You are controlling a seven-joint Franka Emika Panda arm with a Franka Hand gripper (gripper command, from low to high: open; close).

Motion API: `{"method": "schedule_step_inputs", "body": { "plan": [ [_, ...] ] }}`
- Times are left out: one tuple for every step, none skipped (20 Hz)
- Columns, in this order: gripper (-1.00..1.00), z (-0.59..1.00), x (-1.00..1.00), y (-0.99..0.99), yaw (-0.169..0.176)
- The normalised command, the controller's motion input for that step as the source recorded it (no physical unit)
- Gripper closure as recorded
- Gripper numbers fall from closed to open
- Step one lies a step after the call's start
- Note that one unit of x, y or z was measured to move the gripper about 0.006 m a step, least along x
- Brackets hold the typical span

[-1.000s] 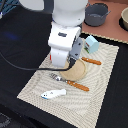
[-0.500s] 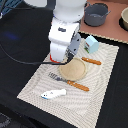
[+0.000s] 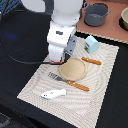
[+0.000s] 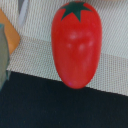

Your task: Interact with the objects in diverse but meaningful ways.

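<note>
Writing is seen nowhere; red tomato (image 4: 76, 44) with green star top is shown lying on woven mat (image 4: 35, 62); gripper is open.

A white robot arm (image 3: 64, 22) with rounded glossy segments, grey joint seams, a boxy white head section, and a thin black cable.

Across the exterior views, the white robot arm (image 3: 62, 37) has shifted slightly toward the exterior view's left and away from the near edge of the woven beige placemat (image 3: 102, 95). More of the round tan plate (image 3: 73, 68) is now exposed beside it. The jaws remain hidden behind the arm body in the exterior view, so any change in their state cannot be determined
</note>
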Motion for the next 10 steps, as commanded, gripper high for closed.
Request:
{"method": "schedule_step_inputs", "body": {
  "plan": [
    [-1.0, -0.4, -0.29, 0.0, -0.018],
    [-1.0, -0.41, -0.31, 0.0, -0.019],
    [-1.0, -0.4, -0.29, 0.0, -0.018],
    [-1.0, -0.41, -0.31, 0.0, -0.019],
    [-1.0, -0.43, -0.33, 0.0, -0.02],
    [-1.0, -0.45, -0.32, 0.0, -0.02],
    [-1.0, -0.45, -0.28, 0.0, -0.019],
    [-1.0, -0.46, -0.27, 0.0, -0.018],
    [-1.0, -0.45, -0.27, 0.0, -0.019],
    [-1.0, -0.43, -0.28, 0.0, -0.019]
  ]
}}
